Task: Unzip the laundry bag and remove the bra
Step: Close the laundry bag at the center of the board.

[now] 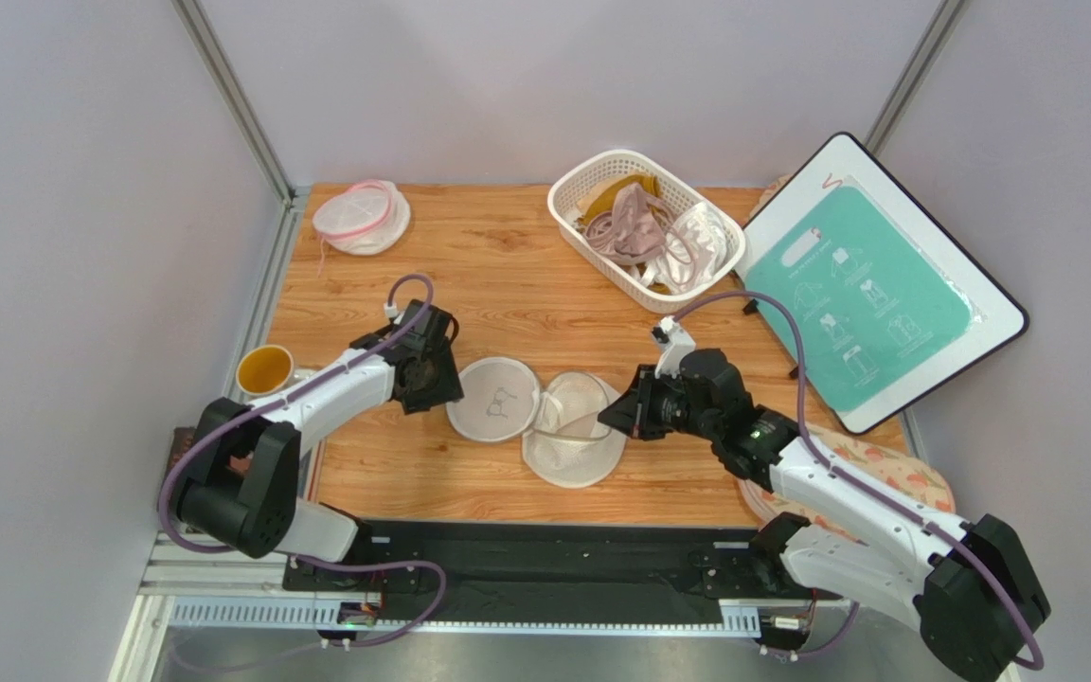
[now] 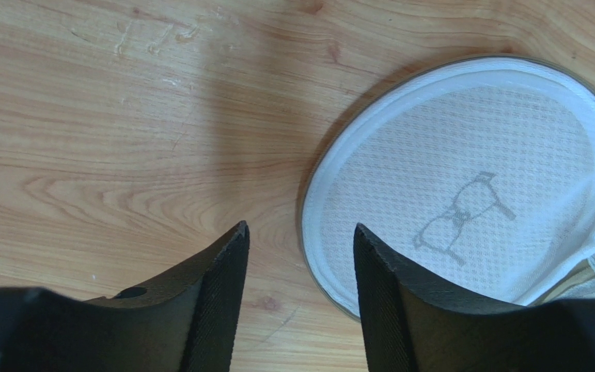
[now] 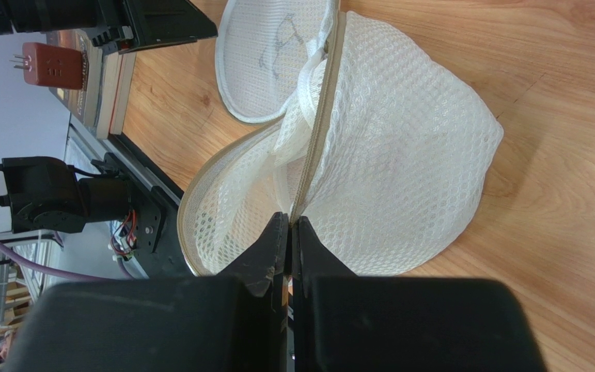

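1. A small round mesh pouch (image 1: 362, 216) with a pink rim lies at the back-left corner of the wooden table (image 1: 509, 291). A yellow cup (image 1: 264, 370) stands at the left edge, beside the left arm.
2. The left gripper (image 2: 300, 260) hovers just left of the laundry bag. Its jaws are apart with bare wood and the edge of the bag's flap between them, and it holds nothing. In the wrist view one finger (image 2: 390, 302) overlaps the bag's rim, but contact cannot be told.
3. The laundry bag (image 1: 576, 431) sits on the near middle of the table, between the two grippers, and it is already open. Its round flap (image 2: 463, 155) lies flat to the left, printed with a grey bra outline and joined to the body on its right.
4. The body is a slumped white mesh dome with zipper tape (image 3: 320, 147) running along its open edge. Whether the bra is inside cannot be told through the mesh.
5. The right gripper (image 3: 290, 236) is clenched on the bag's zipper edge, at its right side.
6. A white basket (image 1: 587, 253) at the back, right of centre, holds tangled mauve, mustard and white garments.
7. A white board (image 1: 879, 299) with a teal panel leans at the right. A floral cloth (image 1: 872, 466) lies under the right arm.
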### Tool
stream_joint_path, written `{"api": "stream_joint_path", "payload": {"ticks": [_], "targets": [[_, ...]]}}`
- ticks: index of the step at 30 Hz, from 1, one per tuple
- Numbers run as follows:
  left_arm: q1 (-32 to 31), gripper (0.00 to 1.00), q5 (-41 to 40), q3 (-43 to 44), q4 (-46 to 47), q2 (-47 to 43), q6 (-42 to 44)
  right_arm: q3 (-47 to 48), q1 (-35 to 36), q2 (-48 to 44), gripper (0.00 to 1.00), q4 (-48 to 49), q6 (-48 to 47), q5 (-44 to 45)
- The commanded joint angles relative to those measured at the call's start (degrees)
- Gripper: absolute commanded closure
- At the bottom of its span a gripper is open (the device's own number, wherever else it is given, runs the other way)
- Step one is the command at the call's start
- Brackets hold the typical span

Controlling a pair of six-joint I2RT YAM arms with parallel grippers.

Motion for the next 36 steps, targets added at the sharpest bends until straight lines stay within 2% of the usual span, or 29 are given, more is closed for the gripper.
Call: {"api": "stream_joint_path", "payload": {"ticks": [1, 9, 11, 13, 14, 15, 16, 18, 24, 31, 36], "targets": [[0.9, 0.44, 4.99, -1.64, 5.64, 1.49, 1.17, 0.69, 0.3, -1.15, 1.0, -0.05, -1.02, 1.12], [0.9, 0.51, 7.98, -1.37, 7.68, 7.38, 1.53, 0.52, 0.3, 0.09, 1.0, 0.57, -1.11, 0.85], [0.98, 0.58, 8.07, -1.9, 8.29, 7.21, 1.18, 0.52, 0.22, 0.09, 1.0, 0.48, -1.11, 0.94], [0.9, 0.71, 7.9, -2.34, 8.64, 6.77, 0.82, 0.6, 0.3, 0.35, 1.0, 0.39, -1.11, 0.94], [0.9, 0.72, 7.72, -2.43, 8.38, 6.42, 0.91, 0.69, 0.3, 0.35, 1.0, 0.48, -1.02, 0.86], [0.9, 0.83, 7.81, -2.43, 8.12, 6.24, 1.17, 0.69, 0.3, 0.52, 1.0, 0.57, -1.11, 0.77], [0.9, 0.86, 7.72, -2.34, 8.03, 6.07, 1.26, 0.61, 0.3, 0.61, 1.0, 0.48, -1.02, 0.77], [0.9, 0.99, 7.19, -2.17, 7.42, 5.89, 1.96, 0.52, 0.3, 0.7, 1.0, 0.57, -1.2, 0.77], [0.98, 1.0, 6.32, 0.03, 4.87, 4.4, 4.68, 0.87, 0.3, 1.93, 0.99, 0.66, -1.29, 0.5], [-1.03, 1.0, 2.98, 2.75, 3.55, -14.29, 9.77, 2.89, 0.22, 4.92, 0.96, 1.09, -1.73, 0.06], [-3.75, 1.0, 1.39, 8.81, 0.21, -20.65, 15.58, 5.44, 0.3, 7.64, 0.94, 1.8, -1.73, -0.9]]}}
